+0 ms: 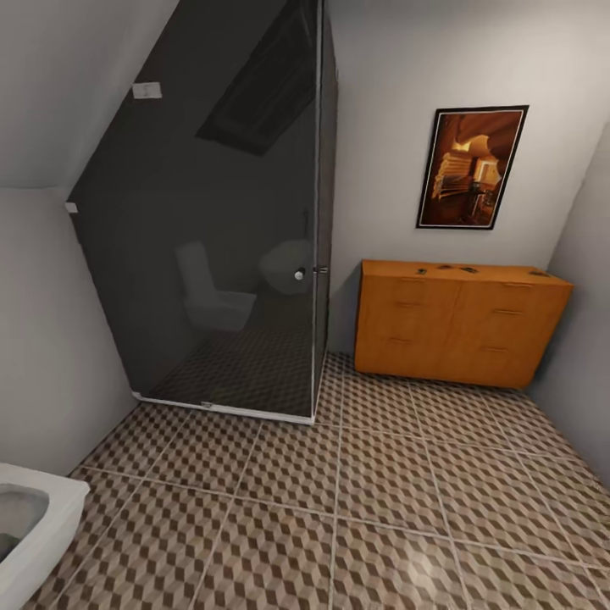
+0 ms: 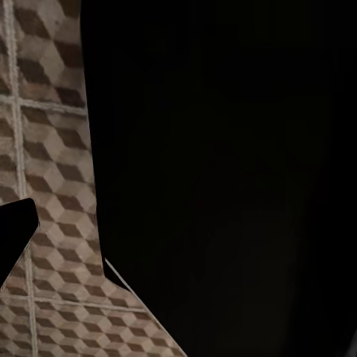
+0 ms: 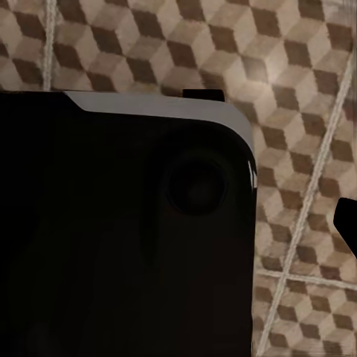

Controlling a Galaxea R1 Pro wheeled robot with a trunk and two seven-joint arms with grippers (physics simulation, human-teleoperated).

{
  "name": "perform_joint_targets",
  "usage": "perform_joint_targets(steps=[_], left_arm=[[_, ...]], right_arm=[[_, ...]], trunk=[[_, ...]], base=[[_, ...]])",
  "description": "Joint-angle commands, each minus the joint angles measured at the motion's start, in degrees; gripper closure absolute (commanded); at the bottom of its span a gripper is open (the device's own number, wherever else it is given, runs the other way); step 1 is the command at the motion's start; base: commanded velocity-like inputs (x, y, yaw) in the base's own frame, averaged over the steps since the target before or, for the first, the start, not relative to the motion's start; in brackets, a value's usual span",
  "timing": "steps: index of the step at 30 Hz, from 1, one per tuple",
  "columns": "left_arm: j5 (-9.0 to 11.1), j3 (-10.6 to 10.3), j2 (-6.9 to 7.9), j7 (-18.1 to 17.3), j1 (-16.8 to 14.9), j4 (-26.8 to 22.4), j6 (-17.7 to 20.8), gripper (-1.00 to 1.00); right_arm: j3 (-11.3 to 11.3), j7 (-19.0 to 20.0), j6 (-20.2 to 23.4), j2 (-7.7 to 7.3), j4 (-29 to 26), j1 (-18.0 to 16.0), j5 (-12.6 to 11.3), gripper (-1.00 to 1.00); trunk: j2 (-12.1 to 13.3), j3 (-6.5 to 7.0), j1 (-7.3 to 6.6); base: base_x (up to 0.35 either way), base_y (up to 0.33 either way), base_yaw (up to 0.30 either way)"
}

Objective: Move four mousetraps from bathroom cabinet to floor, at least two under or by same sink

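Dark-brown mousetraps lie atop the orange cabinet across the tiled bathroom floor, likely light, stiff slabs best pinched by their long edges; gripper states cannot be told.

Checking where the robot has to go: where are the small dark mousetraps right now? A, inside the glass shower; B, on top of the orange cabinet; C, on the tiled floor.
B: small dark mousetraps lie on the flat top of the orange cabinet against the far wall.
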Motion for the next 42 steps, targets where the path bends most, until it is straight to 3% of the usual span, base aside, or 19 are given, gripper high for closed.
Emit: perform_joint_targets(steps=[1, 42], left_arm=[[0.02, 0.03, -0.02, -0.02, 0.04, -0.11, -0.08, -1.00], [0.02, 0.03, 0.02, -0.02, 0.04, -0.11, -0.05, -1.00]], right_arm=[[0.01, 0.06, -0.20, -0.03, 0.07, -0.04, 0.01, -1.00], [-0.08, 0.13, -2.06, -0.17, 0.07, -0.03, -0.08, -1.00]], trunk=[[-0.02, -0.04, 0.00], [-0.02, -1.44, 0.00]], base=[[0.000, 0.000, -0.286], [0.000, 0.000, -0.275]])
